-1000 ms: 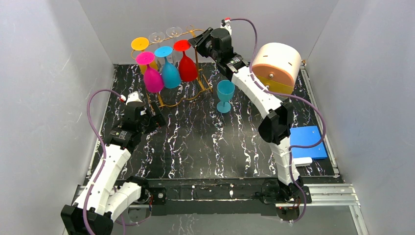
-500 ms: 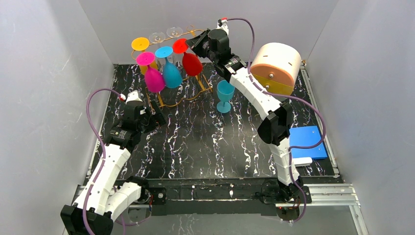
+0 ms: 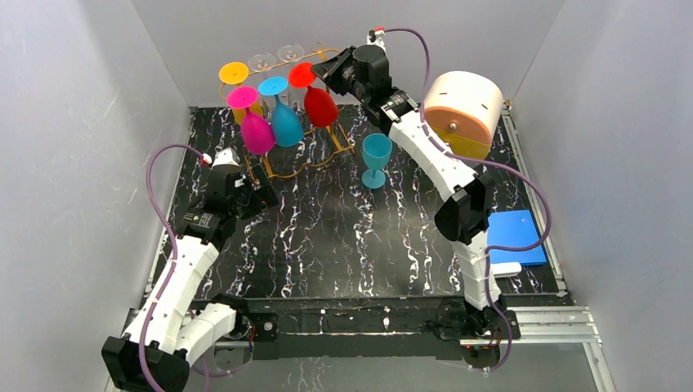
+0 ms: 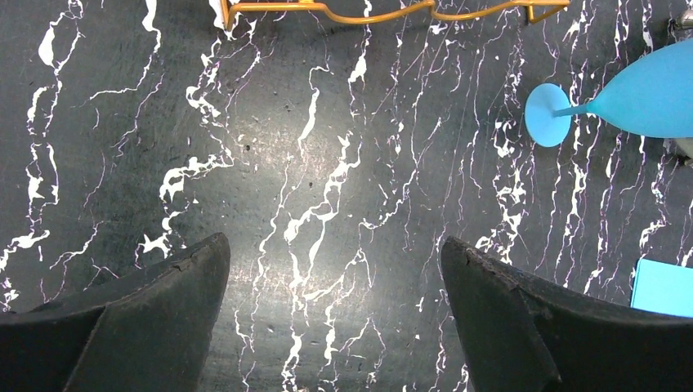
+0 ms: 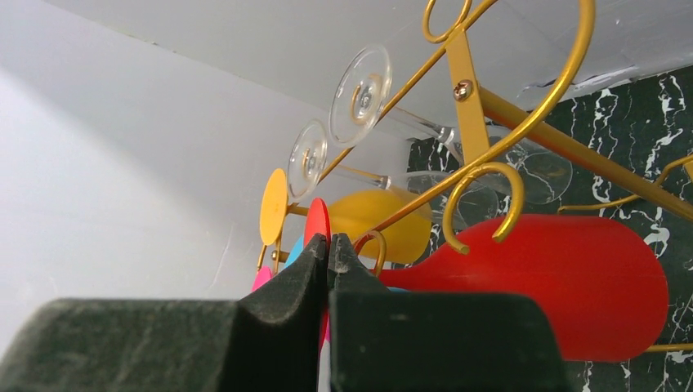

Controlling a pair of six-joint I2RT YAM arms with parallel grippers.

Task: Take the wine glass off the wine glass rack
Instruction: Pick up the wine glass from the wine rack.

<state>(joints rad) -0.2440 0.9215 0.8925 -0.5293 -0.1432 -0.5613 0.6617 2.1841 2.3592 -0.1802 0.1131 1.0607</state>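
Observation:
The gold wire wine glass rack (image 3: 308,167) stands at the back of the table with several glasses hanging upside down from its rails. The red wine glass (image 3: 320,107) hangs at the rack's right end. My right gripper (image 3: 320,71) is shut on this glass's round foot. In the right wrist view the gripper (image 5: 328,242) pinches the thin red disc edge-on, with the red bowl (image 5: 564,278) and a curled rail of the rack (image 5: 462,100) beyond. My left gripper (image 3: 266,194) hovers open over bare table, its jaws (image 4: 335,269) wide apart and holding nothing.
Pink (image 3: 256,132), blue (image 3: 286,124), yellow (image 3: 234,73) and clear (image 3: 263,60) glasses also hang on the rack. A teal glass (image 3: 376,158) stands upright on the table right of the rack. A cream and yellow drum (image 3: 462,110) sits back right, a blue pad (image 3: 512,235) at the right edge.
My right gripper has shut on the red glass's foot, and the glass has swung slightly to the right. The left arm has edged a little forward.

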